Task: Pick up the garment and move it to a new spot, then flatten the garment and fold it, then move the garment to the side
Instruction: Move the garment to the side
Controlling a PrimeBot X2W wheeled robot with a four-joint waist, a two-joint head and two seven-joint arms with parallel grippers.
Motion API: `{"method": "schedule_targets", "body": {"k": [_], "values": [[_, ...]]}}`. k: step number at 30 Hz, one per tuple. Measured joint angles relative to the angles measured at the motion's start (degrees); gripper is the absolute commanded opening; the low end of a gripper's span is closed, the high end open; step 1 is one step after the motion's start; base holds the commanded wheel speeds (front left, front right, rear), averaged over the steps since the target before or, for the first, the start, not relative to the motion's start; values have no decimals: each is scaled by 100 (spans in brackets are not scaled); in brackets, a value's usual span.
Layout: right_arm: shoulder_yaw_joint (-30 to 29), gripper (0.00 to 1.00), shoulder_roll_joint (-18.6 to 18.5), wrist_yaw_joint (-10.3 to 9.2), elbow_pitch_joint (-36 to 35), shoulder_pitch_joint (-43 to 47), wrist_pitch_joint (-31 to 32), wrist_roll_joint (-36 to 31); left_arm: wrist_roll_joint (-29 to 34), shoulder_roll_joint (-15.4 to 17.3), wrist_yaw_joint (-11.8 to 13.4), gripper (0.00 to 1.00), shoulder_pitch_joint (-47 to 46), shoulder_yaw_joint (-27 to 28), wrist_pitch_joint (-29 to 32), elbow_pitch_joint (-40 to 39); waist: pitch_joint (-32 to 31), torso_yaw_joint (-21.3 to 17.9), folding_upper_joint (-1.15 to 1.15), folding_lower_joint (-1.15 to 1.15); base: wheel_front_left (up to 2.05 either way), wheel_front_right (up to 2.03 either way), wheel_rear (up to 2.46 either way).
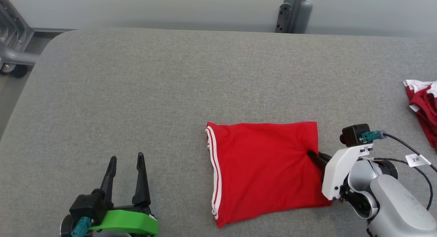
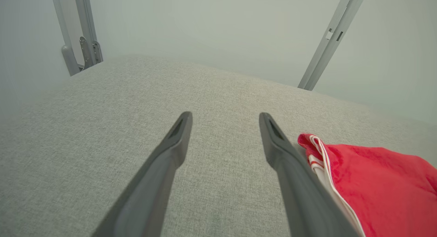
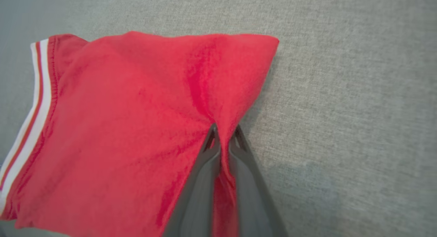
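Note:
The garment point(image 1: 263, 165) is red with white stripes along its left hem, folded into a rough rectangle on the grey table. My right gripper point(image 1: 312, 155) is shut on its right edge; in the right wrist view the garment point(image 3: 136, 127) puckers into a ridge pinched between the two dark fingers, with the right gripper point(image 3: 223, 131) closed on that fold. My left gripper point(image 1: 126, 158) stands open at the lower left, well apart from the cloth. In the left wrist view the left gripper point(image 2: 225, 117) has bare table between its fingers, and the garment point(image 2: 375, 182) lies just to the right.
Another red and white cloth point(image 1: 423, 107) lies bunched at the table's right edge. The grey padded table point(image 1: 153, 93) stretches wide to the left and back. A grey metal post point(image 1: 293, 11) stands behind the far edge, and a wheeled frame point(image 1: 13, 52) at the far left.

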Motion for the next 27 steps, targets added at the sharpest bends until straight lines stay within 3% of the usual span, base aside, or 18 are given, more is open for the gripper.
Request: {"method": "schedule_targets", "body": {"k": [10,17,27], "values": [[-101,0,-343,0,70,-286,-279,-2,111,-2,-59,100,-57,-44,1,-11,7,-655,0,0,0,0,0],[-303,0,-552,-1,21,-400,-343,-47,220,-5,-119,100,-140,-140,1,-3,41,-1389,0,0,0,0,0],[-381,0,-572,-2,-87,-447,-471,-118,360,52,-187,100,-346,-235,1,27,179,-2561,0,0,0,0,0]]}}
